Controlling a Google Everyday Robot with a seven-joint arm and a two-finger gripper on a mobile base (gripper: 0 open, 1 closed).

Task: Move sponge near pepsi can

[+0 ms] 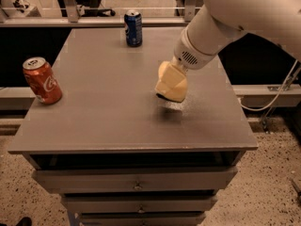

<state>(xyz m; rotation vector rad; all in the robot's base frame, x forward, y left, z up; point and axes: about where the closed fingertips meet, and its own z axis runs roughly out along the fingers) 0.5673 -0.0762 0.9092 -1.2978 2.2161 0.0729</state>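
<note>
The pale yellow sponge (171,83) hangs just above the grey table top (103,107), right of centre, with its shadow under it. My gripper (174,73) comes down from the upper right at the end of the white arm and is shut on the sponge's top; the sponge hides most of the fingers. The dark blue pepsi can (133,28) stands upright at the far edge of the table, to the left of and behind the sponge, about a can's height or more away from it.
A red Coca-Cola can (42,80) stands upright near the table's left edge. The table top sits on a drawer cabinet (136,185). A railing and chairs stand behind the far edge. A cable (277,91) hangs at the right.
</note>
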